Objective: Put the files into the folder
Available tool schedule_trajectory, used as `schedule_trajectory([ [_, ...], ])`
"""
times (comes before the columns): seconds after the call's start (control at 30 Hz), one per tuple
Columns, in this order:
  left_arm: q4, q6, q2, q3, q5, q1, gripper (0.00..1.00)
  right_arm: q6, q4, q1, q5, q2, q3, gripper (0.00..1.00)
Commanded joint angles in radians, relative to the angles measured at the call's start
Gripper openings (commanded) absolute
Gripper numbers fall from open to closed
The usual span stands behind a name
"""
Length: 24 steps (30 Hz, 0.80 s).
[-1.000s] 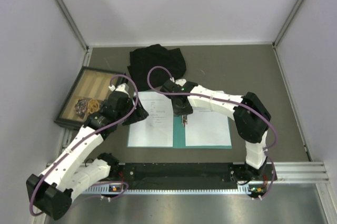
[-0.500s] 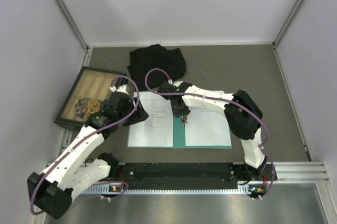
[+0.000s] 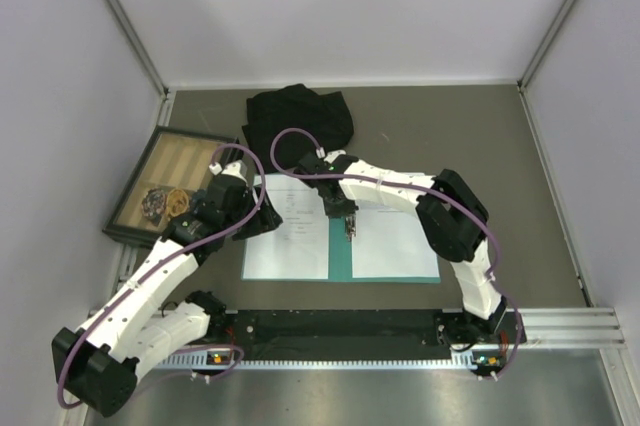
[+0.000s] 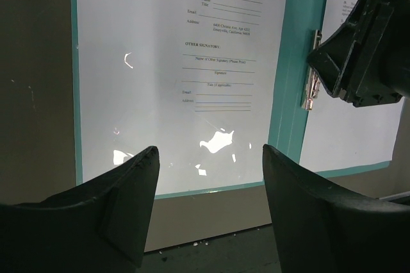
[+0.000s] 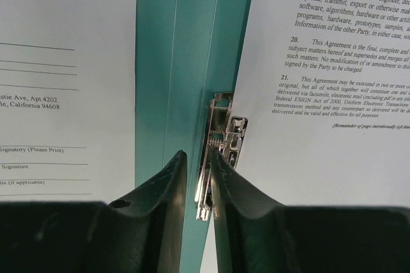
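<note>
The folder is laid open at lower centre, the files upon it: light, limp, slippery, best pinned under the stiff clip, which is straddled narrowly by the right gripper, grip unclear; nothing is held by the wide-open left gripper

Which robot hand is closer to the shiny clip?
Right. The right gripper has the clip between its fingers, at the folder's spine. The left gripper hangs open by the left sheet.

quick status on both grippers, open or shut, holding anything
left gripper: open, holding nothing.
right gripper: jaws narrow astride the metal clip of the folder; whether it grips cannot be told.
</note>
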Motion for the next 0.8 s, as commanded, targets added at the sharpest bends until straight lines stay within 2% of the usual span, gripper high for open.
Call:
schedule_trajectory([
  [0.0, 0.019, 0.012, -0.002, 0.008, -0.005, 0.000, 0.70, 0.013, -0.013, -0.009, 0.047, 0.011, 0.046, 0.22],
  [0.2, 0.022, 0.011, -0.001, 0.006, -0.007, 0.000, 0.70, 0.016, 0.015, -0.017, 0.019, 0.034, 0.047, 0.22],
  [0.43, 0.019, 0.009, -0.007, 0.001, -0.010, 0.000, 0.70, 0.024, 0.033, -0.032, 0.015, 0.070, 0.062, 0.17],
  [0.57, 0.016, 0.002, -0.008, -0.002, -0.013, 0.000, 0.70, 0.033, 0.020, -0.045, 0.030, 0.092, 0.067, 0.12],
  [0.73, -0.001, -0.057, -0.017, -0.009, -0.037, 0.000, 0.70, 0.056, 0.030, -0.052, 0.041, 0.100, 0.035, 0.00],
  [0.77, -0.004, -0.070, -0.023, -0.017, -0.044, 0.000, 0.71, 0.059, 0.026, -0.055, 0.055, 0.103, 0.032, 0.00],
])
